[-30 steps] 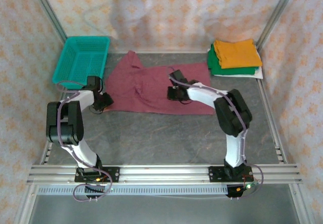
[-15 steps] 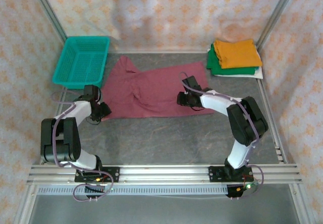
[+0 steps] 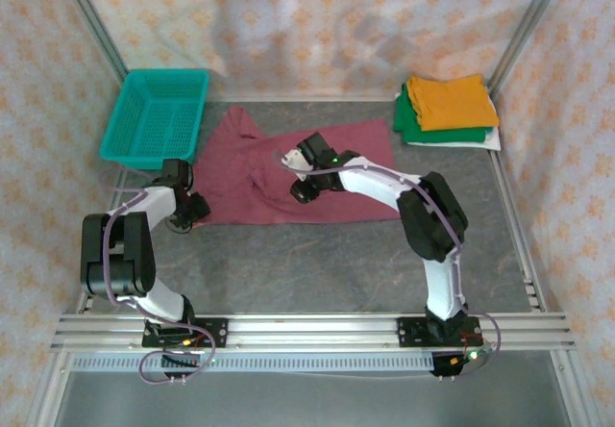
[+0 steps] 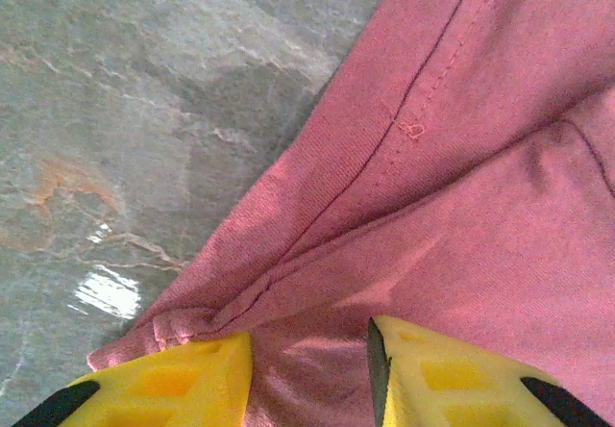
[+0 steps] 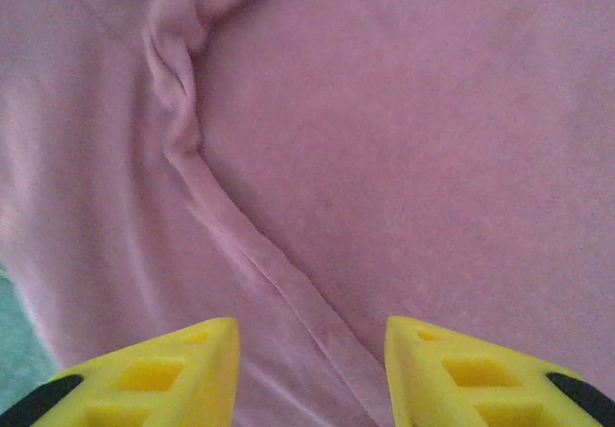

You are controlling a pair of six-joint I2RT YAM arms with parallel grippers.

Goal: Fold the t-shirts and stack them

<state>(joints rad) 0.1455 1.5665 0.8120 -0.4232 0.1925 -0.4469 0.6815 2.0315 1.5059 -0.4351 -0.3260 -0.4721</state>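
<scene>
The maroon t-shirt point(image 3: 279, 172) lies spread and wrinkled on the grey table, with no lettering showing. My left gripper point(image 3: 189, 211) sits low at its near-left corner. In the left wrist view the yellow fingers point(image 4: 183, 379) stand apart with puckered hem cloth point(image 4: 307, 369) between them. My right gripper point(image 3: 302, 192) hovers open over the shirt's middle, its fingers point(image 5: 461, 369) either side of a long crease point(image 5: 279, 283). The folded orange tee point(image 3: 447, 100) tops a green one point(image 3: 423, 131) and a white one point(image 3: 493, 139) at the back right.
A teal mesh basket point(image 3: 159, 114) stands at the back left, just beyond the shirt's sleeve. Bare grey table point(image 3: 307, 263) stretches between the shirt and the arm bases. Metal frame posts and patterned walls close in the sides.
My right gripper has moved left across the shirt, from its right part to its middle. The shirt's near-left edge was drawn slightly nearer earlier. The left gripper stays at the corner.
</scene>
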